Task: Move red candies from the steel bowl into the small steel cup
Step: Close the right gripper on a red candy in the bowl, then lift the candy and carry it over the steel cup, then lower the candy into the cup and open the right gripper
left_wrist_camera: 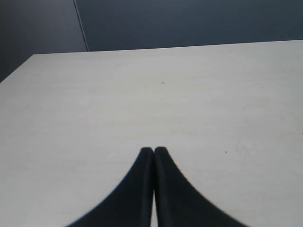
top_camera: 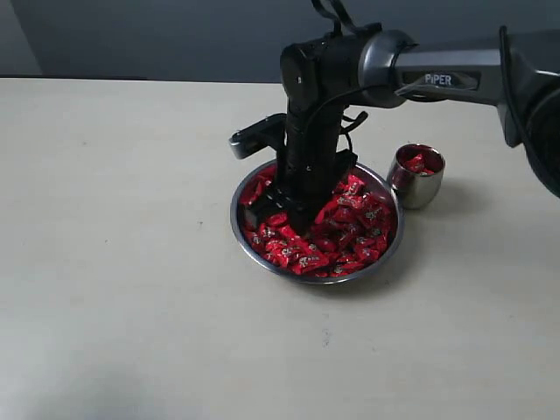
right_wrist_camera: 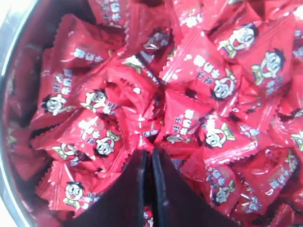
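The steel bowl (top_camera: 248,239) sits mid-table, heaped with red candies (top_camera: 350,229). My right gripper (top_camera: 293,223) reaches straight down into the left part of the heap. In the right wrist view its jaws (right_wrist_camera: 149,152) are pressed together, and a fold of red candy wrapper (right_wrist_camera: 150,142) is pinched at their tips, with candies (right_wrist_camera: 203,71) all around and the bowl wall (right_wrist_camera: 9,71) beside them. The small steel cup (top_camera: 416,188) stands just right of the bowl, holding a few red candies (top_camera: 418,163). My left gripper (left_wrist_camera: 154,151) is shut and empty over bare table, and it does not show in the exterior view.
The pale table (top_camera: 122,262) spreads wide to the left and front of the bowl. A dark wall runs behind the far edge (left_wrist_camera: 189,46). The right arm (top_camera: 437,74) reaches in from the upper right, above the cup.
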Robot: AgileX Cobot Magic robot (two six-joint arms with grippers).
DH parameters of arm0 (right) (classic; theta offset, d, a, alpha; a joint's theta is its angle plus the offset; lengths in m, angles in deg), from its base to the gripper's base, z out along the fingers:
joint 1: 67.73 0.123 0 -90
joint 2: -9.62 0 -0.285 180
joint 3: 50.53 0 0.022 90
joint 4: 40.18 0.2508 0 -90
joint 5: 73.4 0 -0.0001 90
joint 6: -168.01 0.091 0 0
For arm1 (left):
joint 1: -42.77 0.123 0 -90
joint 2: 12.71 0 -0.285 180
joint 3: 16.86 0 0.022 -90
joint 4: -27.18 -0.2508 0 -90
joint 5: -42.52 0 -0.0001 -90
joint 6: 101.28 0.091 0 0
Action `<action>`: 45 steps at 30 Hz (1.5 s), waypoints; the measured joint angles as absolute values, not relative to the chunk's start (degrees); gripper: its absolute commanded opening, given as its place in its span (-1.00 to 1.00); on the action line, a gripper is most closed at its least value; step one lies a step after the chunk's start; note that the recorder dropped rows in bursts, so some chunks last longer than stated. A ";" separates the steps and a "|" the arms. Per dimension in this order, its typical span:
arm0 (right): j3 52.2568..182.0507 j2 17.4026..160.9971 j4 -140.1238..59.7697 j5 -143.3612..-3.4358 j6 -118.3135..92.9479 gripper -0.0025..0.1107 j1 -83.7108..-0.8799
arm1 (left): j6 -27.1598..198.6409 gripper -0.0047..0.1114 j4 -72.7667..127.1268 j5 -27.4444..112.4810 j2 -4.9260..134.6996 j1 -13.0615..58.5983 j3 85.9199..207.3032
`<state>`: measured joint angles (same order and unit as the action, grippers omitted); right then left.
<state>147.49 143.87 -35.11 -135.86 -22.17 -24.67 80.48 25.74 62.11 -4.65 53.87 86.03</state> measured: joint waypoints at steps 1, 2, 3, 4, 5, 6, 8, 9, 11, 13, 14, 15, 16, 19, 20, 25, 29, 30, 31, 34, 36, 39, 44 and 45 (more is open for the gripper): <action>147.49 143.51 -35.22 -135.86 -22.17 -0.97 -24.67 | 80.48 -0.91 25.74 62.11 -4.65 53.87 86.03; 147.49 142.79 -35.36 -135.86 -22.17 -0.97 -24.67 | 80.48 -0.91 25.74 62.11 -4.65 53.87 86.03; 147.49 142.02 -35.47 -135.86 -22.17 -0.97 -24.67 | 80.48 -0.91 25.74 62.11 -4.65 53.87 86.03; 147.49 140.89 -35.59 -135.72 -22.17 -0.97 -24.67 | 80.48 -0.91 25.74 62.11 -4.65 53.87 86.03; 147.49 140.23 -35.78 -135.72 -22.17 -0.97 -24.67 | 80.48 -0.91 25.74 62.11 -4.65 53.87 86.03; 147.74 139.07 -36.49 -135.72 -22.17 -0.97 -24.67 | 80.48 -0.91 25.74 62.11 -4.65 53.87 86.03; 149.02 137.27 -40.18 -135.92 -21.08 -0.97 -24.57 | 80.48 -0.91 25.74 62.11 -4.65 53.87 86.03; 149.47 136.71 -41.92 -135.92 -20.43 -0.97 -24.57 | 80.48 -0.91 25.74 62.11 -4.65 53.87 86.03; 151.15 135.20 -49.41 -136.08 -18.10 -0.97 -24.69 | 80.48 -0.91 25.74 62.11 -4.65 53.87 86.03; 153.01 134.10 -54.12 -137.30 -15.82 -0.97 -26.58 | 80.48 -0.91 25.74 62.11 -4.65 53.87 86.03; 153.18 134.00 -54.54 -137.69 -15.55 -0.97 -27.45 | 80.48 -0.91 25.74 62.11 -4.65 53.87 86.03; 153.29 134.00 -54.77 -138.23 -14.91 -0.97 -29.45 | 80.48 -0.91 25.74 62.11 -4.65 53.87 86.03; 153.29 134.00 -54.85 -138.23 -14.49 -0.97 -30.53 | 80.48 -0.91 25.74 62.11 -4.65 53.87 86.03; 153.29 133.87 -55.04 -138.23 -13.87 -0.97 -35.69 | 80.48 -0.91 25.74 62.11 -4.65 53.87 86.03; 153.29 133.87 -54.76 -138.23 -13.87 -0.97 -36.80 | 80.48 -0.91 25.74 62.11 -4.65 53.87 86.03; 153.29 133.87 -51.65 -138.67 -13.73 -0.97 -41.82 | 80.48 -0.91 25.74 62.11 -4.65 53.87 86.03; 153.29 133.87 -50.93 -138.67 -13.84 -0.97 -42.06 | 80.48 -0.91 25.74 62.11 -4.65 53.87 86.03; 153.29 133.87 -50.59 -138.46 -13.99 -0.97 -42.06 | 80.48 -0.91 25.74 62.11 -4.65 53.87 86.03; 152.92 133.87 -50.34 -138.02 -14.10 -0.97 -42.06 | 80.48 -0.91 25.74 62.11 -4.65 53.87 86.03; 152.19 133.87 -50.08 -137.87 -14.47 -0.97 -42.06 | 80.48 -0.91 25.74 62.11 -4.65 53.87 86.03; 152.07 134.22 -50.08 -137.97 -14.46 -0.97 -42.06 | 80.48 -0.91 25.74 62.11 -4.65 53.87 86.03; 152.07 135.21 -50.08 -138.37 -14.46 -0.97 -42.06 | 80.48 -0.91 25.74 62.11 -4.65 53.87 86.03; 152.07 136.88 -50.08 -138.65 -14.46 -0.97 -42.06 | 80.48 -0.91 25.74 62.11 -4.65 53.87 86.03; 152.07 137.11 -50.08 -138.70 -14.46 -0.97 -42.06 | 80.48 -0.91 25.74 62.11 -4.65 53.87 86.03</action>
<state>152.07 137.11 -50.08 -138.70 -14.46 -42.06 80.48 25.74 62.11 -4.65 53.87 86.03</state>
